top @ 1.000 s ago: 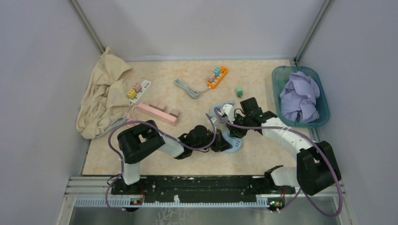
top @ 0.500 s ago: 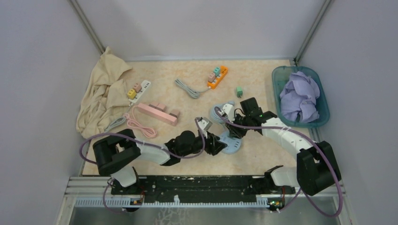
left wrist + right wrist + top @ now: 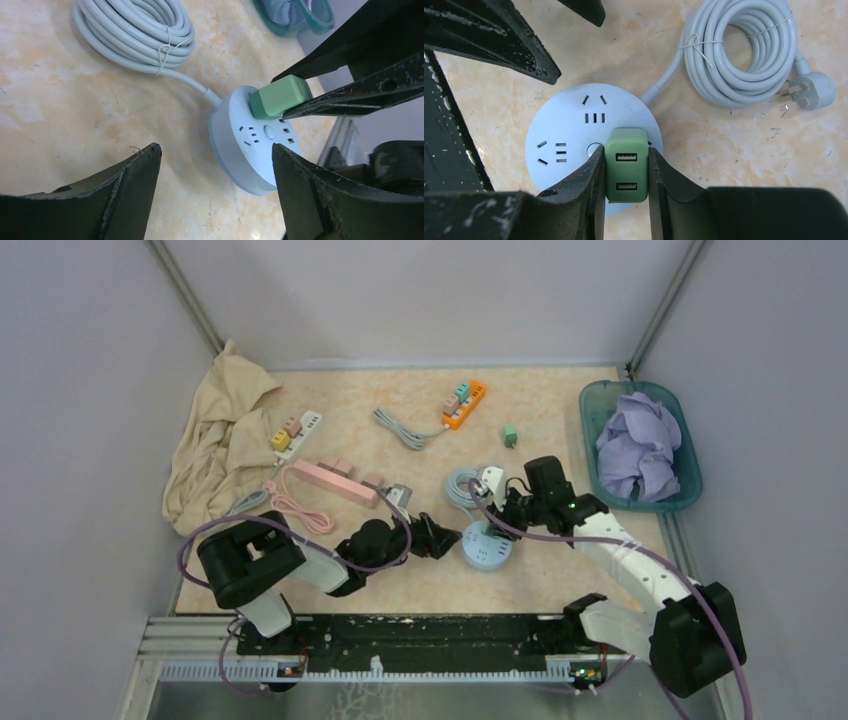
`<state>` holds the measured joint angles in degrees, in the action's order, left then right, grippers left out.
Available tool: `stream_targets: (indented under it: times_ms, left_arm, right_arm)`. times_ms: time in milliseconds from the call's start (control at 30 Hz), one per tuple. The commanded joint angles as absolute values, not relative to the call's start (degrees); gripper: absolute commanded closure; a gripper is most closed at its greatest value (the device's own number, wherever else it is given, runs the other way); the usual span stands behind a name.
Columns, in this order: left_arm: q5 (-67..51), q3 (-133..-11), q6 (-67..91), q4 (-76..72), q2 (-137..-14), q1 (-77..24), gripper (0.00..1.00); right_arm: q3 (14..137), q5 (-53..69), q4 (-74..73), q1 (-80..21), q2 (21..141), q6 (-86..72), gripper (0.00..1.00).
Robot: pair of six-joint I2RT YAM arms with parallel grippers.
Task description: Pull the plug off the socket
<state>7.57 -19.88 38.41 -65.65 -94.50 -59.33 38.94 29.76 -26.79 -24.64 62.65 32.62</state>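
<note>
A round pale-blue socket lies on the table in front of both arms, its grey cable coiled just behind it. A green two-port USB plug sits on the socket's top face near its edge. My right gripper is shut on the plug, one finger on each side, and it comes in from the right in the top view. My left gripper is open and holds nothing. It stands just left of the socket, apart from it. From the left wrist the plug shows between the right fingers.
Behind are an orange power strip, a loose small green plug, a pink strip and a white strip. A beige cloth lies at the left. A teal basket with purple cloth stands at the right.
My left gripper has opened, let go of the socket and drawn back to the left. The right gripper stays shut on the plug.
</note>
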Motion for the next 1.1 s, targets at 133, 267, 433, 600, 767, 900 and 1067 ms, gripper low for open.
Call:
stream_targets:
  times_ms: [133, 267, 433, 600, 767, 900, 1067]
  left_arm:
    - [-2.2, -22.5, 58.7, -64.5, -96.7, -58.4, 0.13]
    - [-5.2, -25.3, 65.6, -60.1, -99.6, -58.6, 0.16]
    - [-5.4, -25.2, 71.6, -66.0, -104.5, -58.8, 0.27]
    - [-6.6, -26.2, 73.4, -73.1, -109.2, -58.9, 0.42]
    - [-7.9, -26.6, 74.0, -79.0, -113.0, -58.8, 0.59]
    - [-8.5, -26.6, 74.5, -83.5, -115.3, -58.7, 0.83]
    - [-7.1, -24.3, 75.8, -91.0, -117.1, -57.9, 1.0]
  right_arm:
    - [38.6, 36.4, -18.7, -25.5, 58.8, 33.5, 1.0]
    - [38.4, 36.8, -17.9, -26.0, 58.7, 32.4, 1.0]
    - [38.3, 36.9, -17.6, -27.0, 59.4, 31.9, 1.0]
    - [38.5, 37.2, -17.8, -27.5, 60.6, 31.5, 1.0]
    - [38.9, 37.5, -18.4, -27.9, 62.1, 31.6, 1.0]
    - [38.9, 37.7, -18.6, -28.2, 62.4, 31.8, 1.0]
    - [38.9, 36.5, -18.6, -28.2, 62.0, 32.2, 1.0]
